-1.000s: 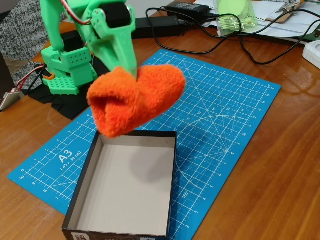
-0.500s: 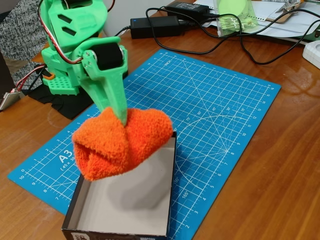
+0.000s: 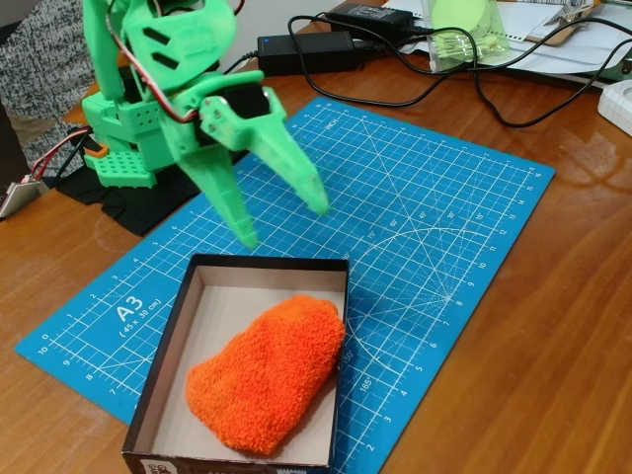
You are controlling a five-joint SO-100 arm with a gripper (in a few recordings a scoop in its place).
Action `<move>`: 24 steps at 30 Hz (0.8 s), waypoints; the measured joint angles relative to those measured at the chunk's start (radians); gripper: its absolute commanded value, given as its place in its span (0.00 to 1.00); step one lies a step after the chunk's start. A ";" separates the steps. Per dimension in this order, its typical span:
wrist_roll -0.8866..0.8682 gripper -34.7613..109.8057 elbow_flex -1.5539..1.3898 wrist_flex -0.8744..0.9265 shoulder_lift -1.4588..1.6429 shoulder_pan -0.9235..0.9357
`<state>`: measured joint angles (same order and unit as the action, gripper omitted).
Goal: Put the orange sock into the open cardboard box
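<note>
The bright orange fuzzy sock (image 3: 269, 373) lies inside the shallow dark-walled cardboard box (image 3: 158, 363), against its right wall, toward the near end. The box sits on a blue cutting mat (image 3: 434, 247) on the wooden worktop (image 3: 553, 375). The green end effector (image 3: 283, 219) hangs above the box's far edge, fingers spread, holding nothing.

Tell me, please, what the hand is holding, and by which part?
Nothing: the hand is open above the box, and the sock lies inside it.
</note>
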<state>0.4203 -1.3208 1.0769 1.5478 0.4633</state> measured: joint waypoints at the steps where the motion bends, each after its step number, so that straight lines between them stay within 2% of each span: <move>1: -0.002 0.52 0.000 -0.003 0.000 -0.009; 5: -0.054 0.47 -0.048 -0.032 0.038 0.000; 10: -0.173 0.47 -0.229 -0.020 0.229 -0.080; 20: -0.339 0.44 -0.502 0.187 0.769 -0.353; 24: -0.376 0.42 -0.555 0.278 0.907 -0.396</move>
<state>0.0445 -1.8761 1.3545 2.4544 0.0675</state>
